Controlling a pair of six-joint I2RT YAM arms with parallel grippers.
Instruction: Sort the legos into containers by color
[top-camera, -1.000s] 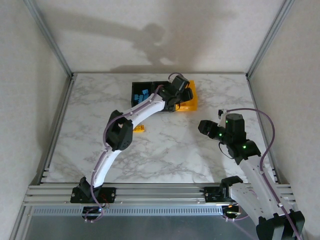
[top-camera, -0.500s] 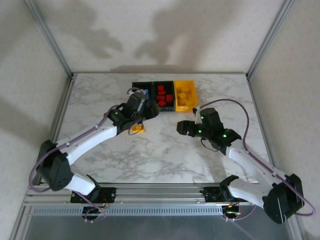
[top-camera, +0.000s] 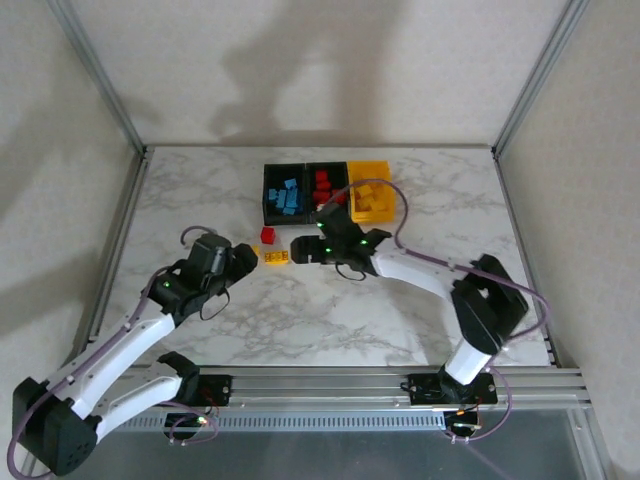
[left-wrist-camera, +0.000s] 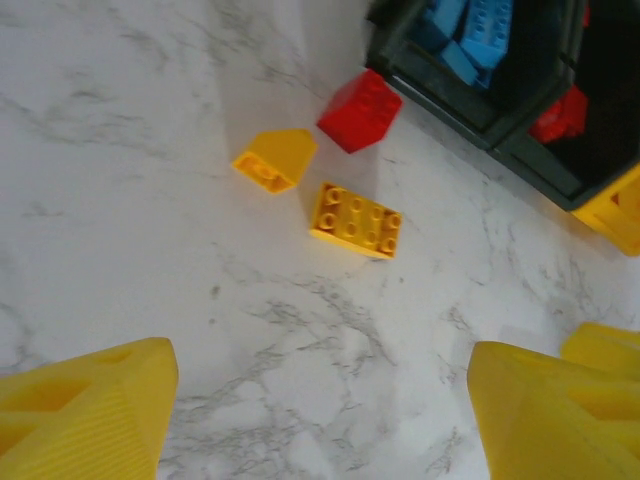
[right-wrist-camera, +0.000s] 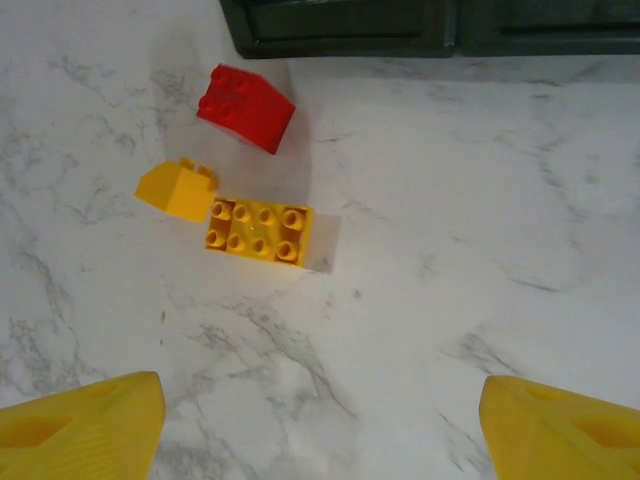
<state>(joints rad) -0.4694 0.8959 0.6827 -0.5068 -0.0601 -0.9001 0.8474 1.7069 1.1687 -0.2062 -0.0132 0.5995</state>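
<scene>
Three loose legos lie on the marble just in front of the containers: a red brick (top-camera: 268, 236) (left-wrist-camera: 360, 110) (right-wrist-camera: 247, 107), a small yellow sloped brick (left-wrist-camera: 275, 160) (right-wrist-camera: 177, 190) and a yellow studded brick (top-camera: 275, 256) (left-wrist-camera: 357, 220) (right-wrist-camera: 258, 232). The containers stand in a row: a black bin (top-camera: 285, 195) with blue bricks, a black bin (top-camera: 325, 185) with red bricks, and a yellow bin (top-camera: 370, 200). My left gripper (top-camera: 238, 262) (left-wrist-camera: 320, 420) hangs open left of the bricks. My right gripper (top-camera: 302, 247) (right-wrist-camera: 320, 430) hangs open to their right. Both hold nothing.
Metal frame posts (top-camera: 110, 100) and rails (top-camera: 320, 385) edge the marble table (top-camera: 330, 310). Bare marble stretches in front of the bricks and to both sides of the bins. The right arm's cable (top-camera: 400, 215) loops over the space near the yellow bin.
The left arm pulled back from the bins to the near left. The right arm swung left toward the loose bricks. Both jaws opened wider. The red brick now shows on the table.
</scene>
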